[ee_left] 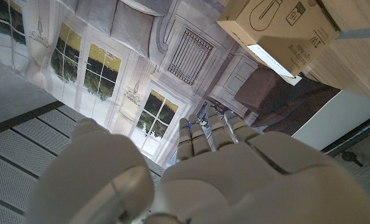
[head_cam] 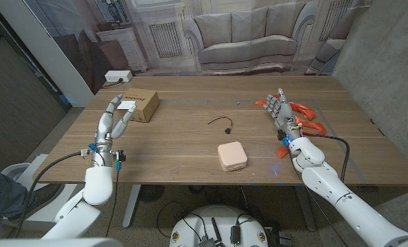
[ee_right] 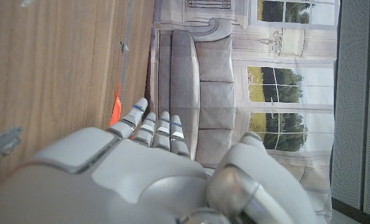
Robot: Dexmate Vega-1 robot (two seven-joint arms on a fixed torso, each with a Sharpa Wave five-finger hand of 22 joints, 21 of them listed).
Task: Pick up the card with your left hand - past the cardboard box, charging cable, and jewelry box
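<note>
wooden table (head_cam: 190, 147) | cardboard box (head_cam: 141, 105) | charging cable (head_cam: 222, 123) | jewelry box (head_cam: 231, 156) | orange object (head_cam: 307, 112)

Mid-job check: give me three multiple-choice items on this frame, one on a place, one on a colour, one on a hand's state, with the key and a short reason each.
1. Where is the cardboard box?
A. far left of the table, just past the left hand
B. at the table's near right corner
C. on top of the jewelry box

2. What colour is the jewelry box?
A. black
B. pale pink
C. green

3. What is the left hand doing?
A. gripping the cable
B. pressing on the box
C. holding nothing, fingers apart

Key: 1 A, the head view shows the box just beyond the fingertips; 2 B, its lid looks pale pink; 3 C, the fingers are spread with nothing between them.
</note>
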